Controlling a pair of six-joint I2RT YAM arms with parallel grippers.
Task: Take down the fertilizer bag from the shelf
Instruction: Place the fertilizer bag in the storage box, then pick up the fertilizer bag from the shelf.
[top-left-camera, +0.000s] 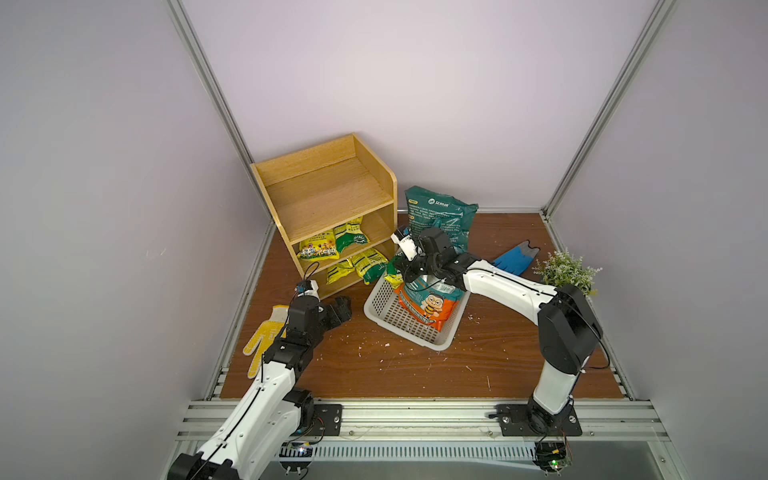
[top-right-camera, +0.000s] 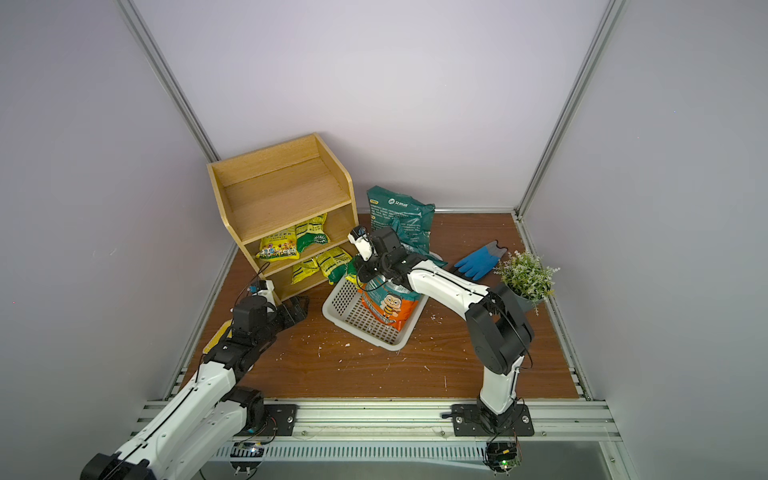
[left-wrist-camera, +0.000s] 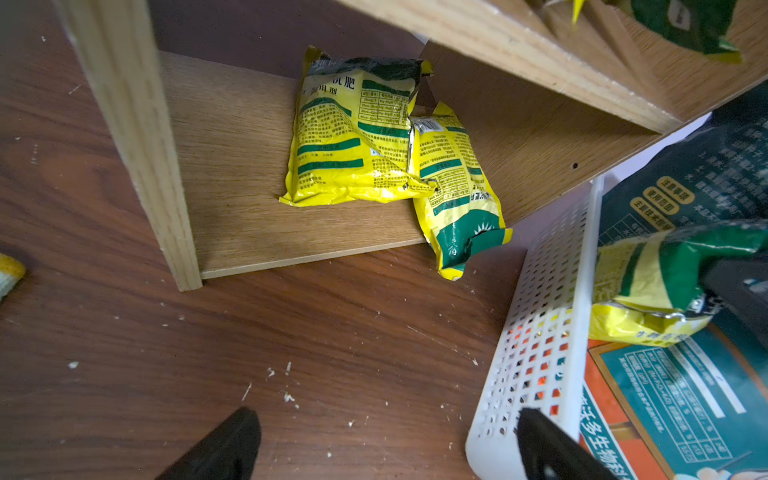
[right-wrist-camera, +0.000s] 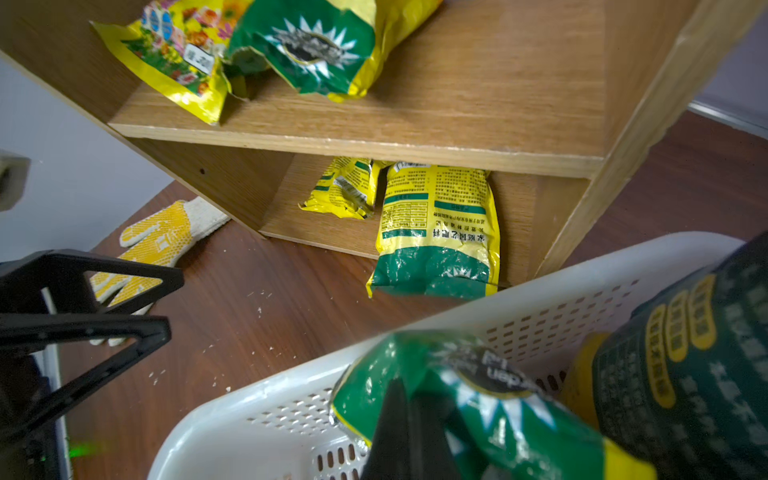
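The right gripper (right-wrist-camera: 409, 399) is pinched shut on one end of a yellow-green fertilizer bag (right-wrist-camera: 478, 395), holding it over the white basket (right-wrist-camera: 286, 390), likely to drop it in. The shelf (top-left-camera: 328, 195) stands just beside the basket with other bags (top-left-camera: 318, 245) on it. The left gripper (top-left-camera: 343, 309), spread wide and empty, hovers near the basket, probably ready for another.

Place: robot laboratory test cell
Walls: bare pale panels (top-left-camera: 415, 83) held by aluminium posts (top-left-camera: 210, 83)
Base: black mounting plates (top-left-camera: 540, 419) bolted to an aluminium rail (top-left-camera: 415, 415)
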